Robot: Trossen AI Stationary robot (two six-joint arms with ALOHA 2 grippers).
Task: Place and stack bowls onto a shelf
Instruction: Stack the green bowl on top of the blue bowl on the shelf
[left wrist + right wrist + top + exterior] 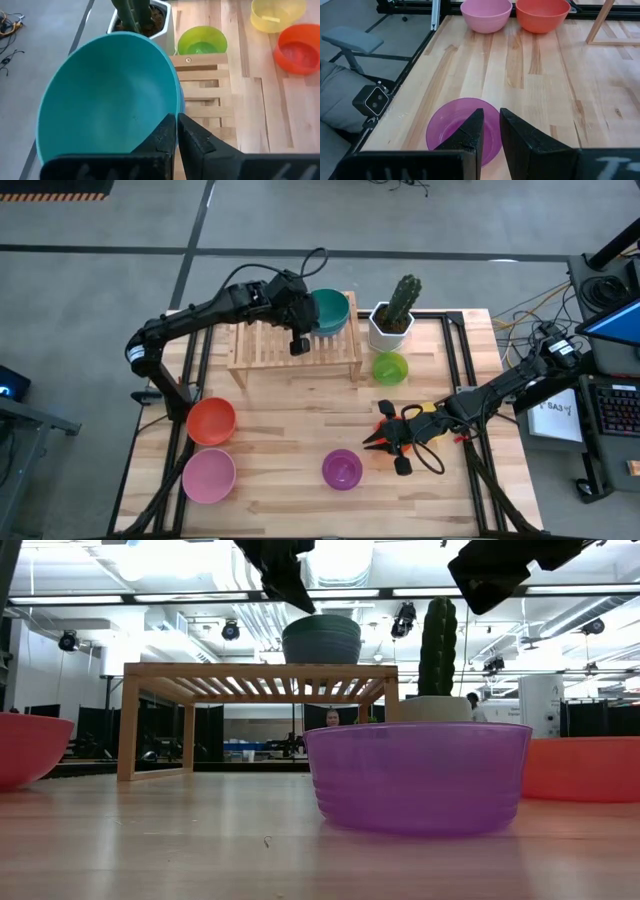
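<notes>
The shelf point(295, 350) stands at the table's far side. A teal bowl point(331, 310) sits on its right end, with a blue edge point(181, 102) showing under it. My left gripper point(299, 338) is shut at this bowl's rim. The purple bowl point(342, 469) rests on the table toward the near edge. My right gripper point(491, 131) hovers well above and just right of it, fingers narrowly apart, touching nothing. Red-orange point(211, 420) and pink point(208, 475) bowls sit at the near left, the lime green bowl point(390, 367) by the shelf. Yellow point(277, 12) and orange point(300, 47) bowls lie under my right arm. My left gripper pinches the teal bowl's rim point(173, 114) on the side toward the shelf's middle, one finger point(165, 135) inside the bowl and the other point(197, 137) outside. The fingers come from above, slanting down. The bowl stands upright on the shelf's slatted top point(320, 640).
A white pot with a cactus point(392, 320) stands right beside the shelf's right end, close to the teal bowl. The shelf's left and middle slats point(262, 345) are bare. Open tabletop lies between the shelf and the purple bowl point(290, 425).
</notes>
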